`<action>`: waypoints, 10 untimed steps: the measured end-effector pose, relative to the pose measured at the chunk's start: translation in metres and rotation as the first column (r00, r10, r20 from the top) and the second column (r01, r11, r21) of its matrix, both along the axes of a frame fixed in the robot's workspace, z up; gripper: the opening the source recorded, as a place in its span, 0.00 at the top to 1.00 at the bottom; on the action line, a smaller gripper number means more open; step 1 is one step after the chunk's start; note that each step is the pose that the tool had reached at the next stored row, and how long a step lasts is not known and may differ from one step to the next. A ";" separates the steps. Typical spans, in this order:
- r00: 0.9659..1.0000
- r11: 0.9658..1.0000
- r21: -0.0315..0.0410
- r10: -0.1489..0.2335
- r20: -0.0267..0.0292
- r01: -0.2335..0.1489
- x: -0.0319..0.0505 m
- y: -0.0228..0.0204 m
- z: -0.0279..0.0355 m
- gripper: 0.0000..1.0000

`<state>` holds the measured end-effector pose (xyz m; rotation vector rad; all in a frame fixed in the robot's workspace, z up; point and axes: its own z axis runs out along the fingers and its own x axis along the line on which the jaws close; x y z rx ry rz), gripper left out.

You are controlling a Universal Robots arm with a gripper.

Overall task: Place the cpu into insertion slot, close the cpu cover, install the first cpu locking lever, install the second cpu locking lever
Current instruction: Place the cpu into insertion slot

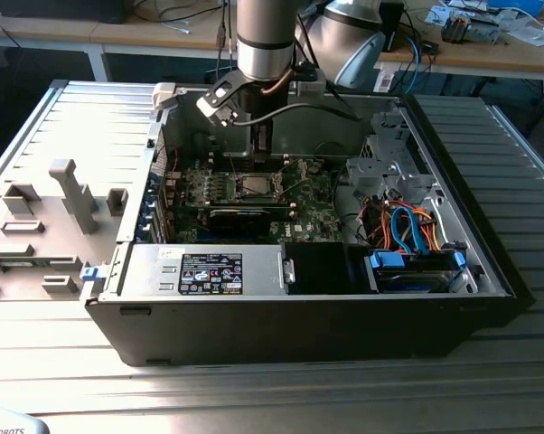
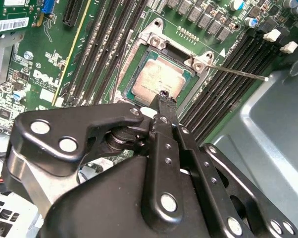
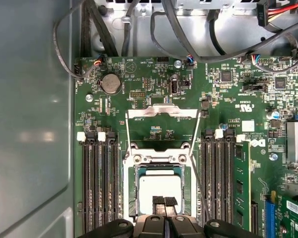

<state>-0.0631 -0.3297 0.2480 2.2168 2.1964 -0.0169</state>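
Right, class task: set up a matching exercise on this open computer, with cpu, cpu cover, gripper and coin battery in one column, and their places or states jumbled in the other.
Column one:
1 cpu
2 cpu cover
3 gripper
4 coin battery

Column two:
A round and silvery, on the green board
B shut, tips over the cpu
C swung open, off the socket
D lying in the insertion slot

Pairs: 1-D, 2-C, 3-B, 4-A
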 end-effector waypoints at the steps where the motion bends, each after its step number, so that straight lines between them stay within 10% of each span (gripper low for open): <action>1: 1.000 1.000 0.000 0.000 0.000 0.000 0.0000 0.0000 0.0015 0.89; 10: 1.000 1.000 0.000 0.000 0.000 0.000 0.0000 0.0000 0.0195 0.89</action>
